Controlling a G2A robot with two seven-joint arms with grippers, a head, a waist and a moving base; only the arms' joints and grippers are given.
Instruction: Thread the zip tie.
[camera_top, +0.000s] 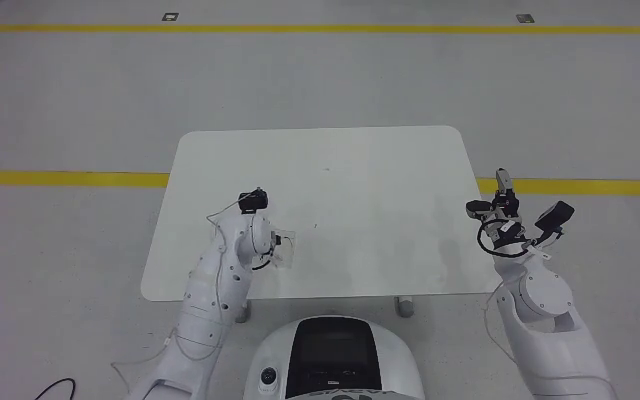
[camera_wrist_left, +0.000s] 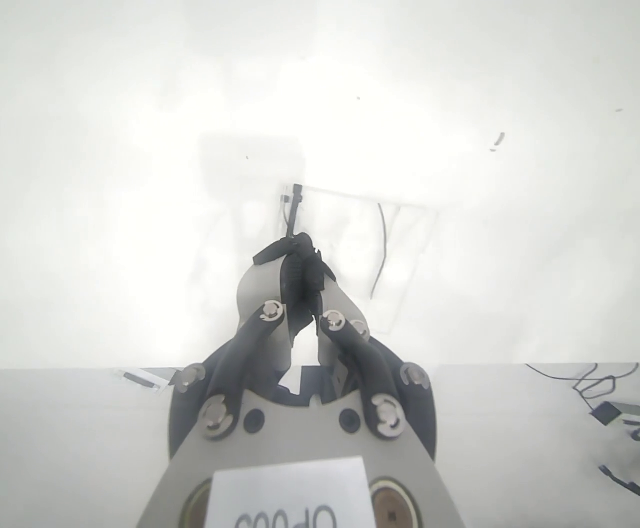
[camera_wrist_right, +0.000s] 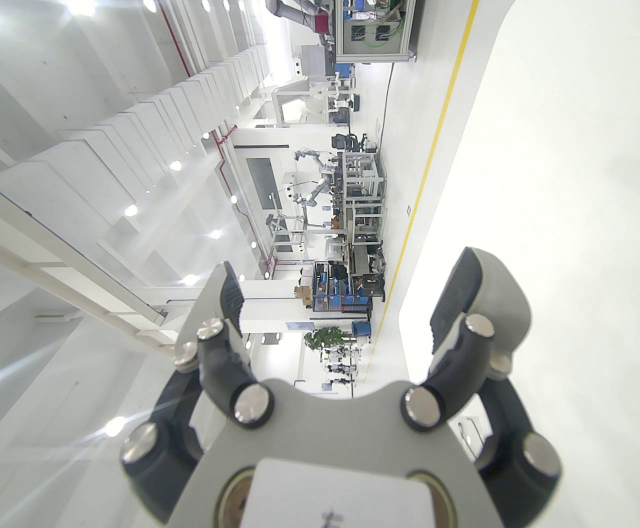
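Zip tie (camera_wrist_left: 294, 212) clamped in left end effector (camera_wrist_left: 300, 247) — partly hidden, right end effector (camera_wrist_right: 345, 265) apart.

- A big robot lab in a factory-like hall
- Smooth pale floor (camera_top: 90, 100) with yellow lines (camera_top: 320, 28) and small hatches (camera_top: 170, 17)
- One white desk (camera_top: 400, 180) alone on open floor
- High ceiling (camera_wrist_right: 75, 150) with rows of round lights (camera_wrist_right: 175, 165)
- Far off: another robot's arms (camera_wrist_right: 317, 167), metal-frame racks (camera_wrist_right: 362, 175), blue bins (camera_wrist_right: 361, 328), a potted plant (camera_wrist_right: 325, 339)
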